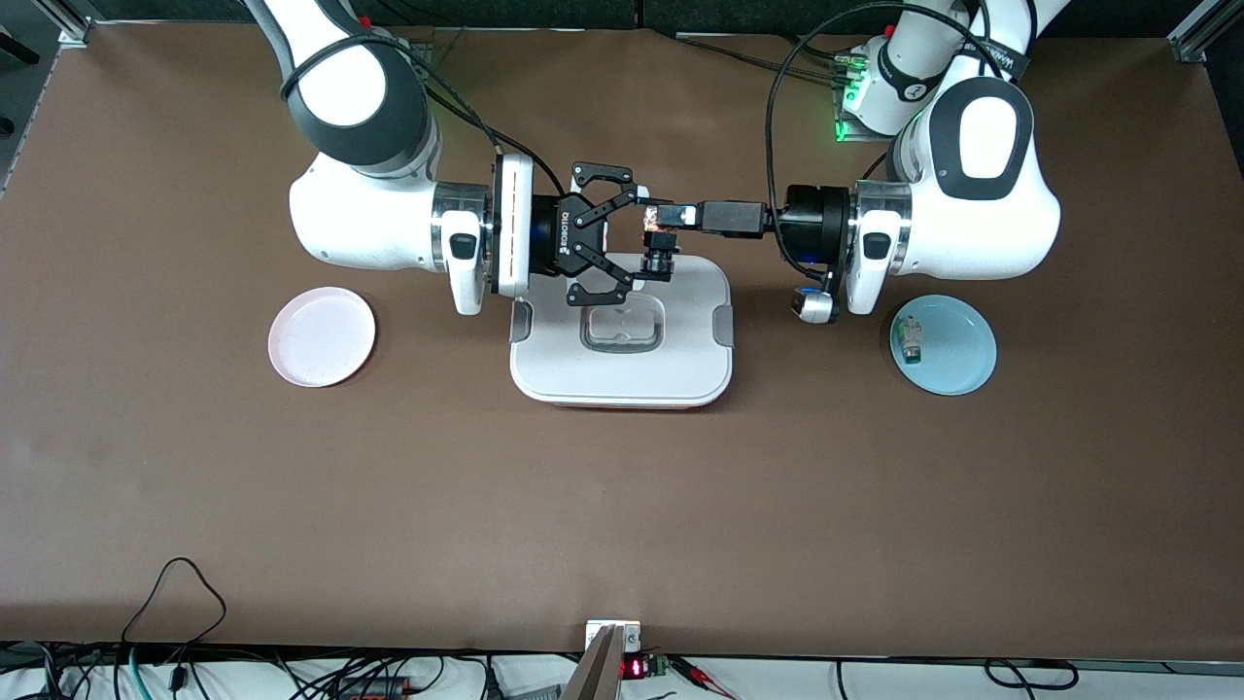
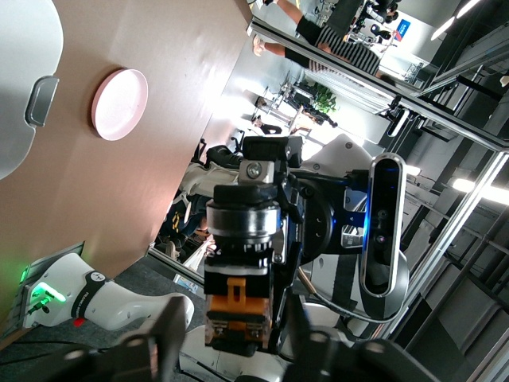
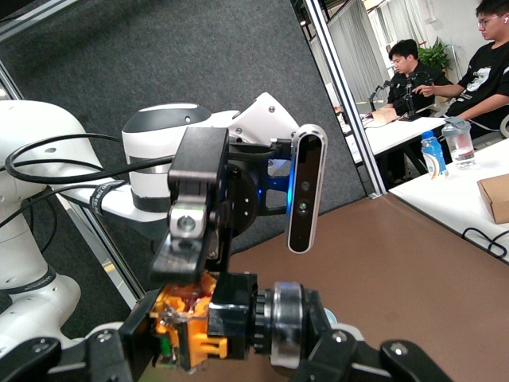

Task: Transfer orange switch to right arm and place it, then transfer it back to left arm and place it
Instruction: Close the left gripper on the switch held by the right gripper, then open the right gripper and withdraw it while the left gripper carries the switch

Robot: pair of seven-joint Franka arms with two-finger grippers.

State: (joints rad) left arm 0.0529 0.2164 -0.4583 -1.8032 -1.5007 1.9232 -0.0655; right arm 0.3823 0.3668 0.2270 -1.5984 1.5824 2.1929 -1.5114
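The orange switch [image 1: 659,241] hangs in the air over the edge of the white box [image 1: 622,374] that is nearest the robots' bases. It is a black body with an orange end and a knob. My left gripper [image 1: 675,215] reaches in from the left arm's end and is closing on the orange end, as the left wrist view [image 2: 238,306] shows. My right gripper [image 1: 641,241] meets it from the other end of the table. Its widely spread fingers [image 2: 254,169] press on the switch's two ends [image 3: 195,322].
A pink plate [image 1: 322,336] lies toward the right arm's end of the table. A light blue plate [image 1: 957,365] holding a small white-and-green component [image 1: 911,340] lies toward the left arm's end. The box sits between the plates, under both grippers.
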